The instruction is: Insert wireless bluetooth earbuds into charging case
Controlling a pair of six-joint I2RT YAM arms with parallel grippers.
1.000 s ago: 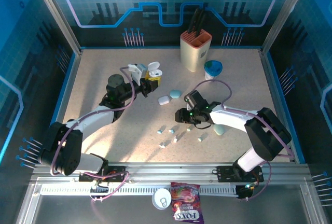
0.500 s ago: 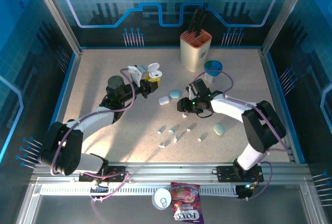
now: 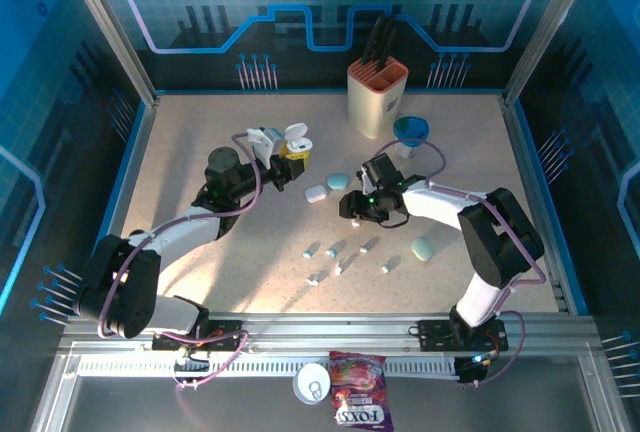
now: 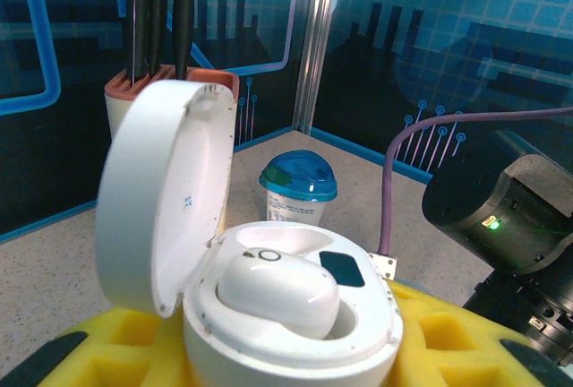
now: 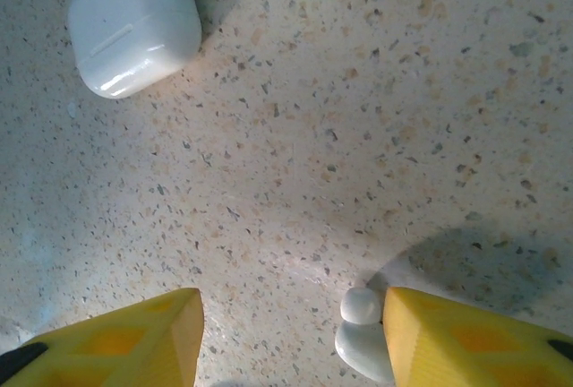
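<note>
My left gripper (image 3: 283, 159) is shut on an open white charging case (image 3: 296, 139), held off the table with its lid (image 4: 166, 194) tipped back. One white earbud (image 4: 279, 290) lies in the case's body (image 4: 295, 333), between my yellow pads (image 4: 448, 338). My right gripper (image 3: 352, 208) hovers low over the table, jaws open. A white earbud (image 5: 361, 333) lies on the table against the inner face of its right finger (image 5: 466, 342). Several more tiny earbuds (image 3: 342, 266) are scattered nearer the front.
A closed white case (image 3: 316, 193) (image 5: 134, 24) and a pale blue case (image 3: 339, 182) lie just beyond the right gripper. Another pale blue case (image 3: 423, 249) sits to the right. A knife block (image 3: 377, 97) and a blue-lidded cup (image 3: 410, 134) stand at the back.
My right gripper has swung away from the scattered earbuds, back toward the closed cases, and opened slightly. The left arm and its case have stayed still.
</note>
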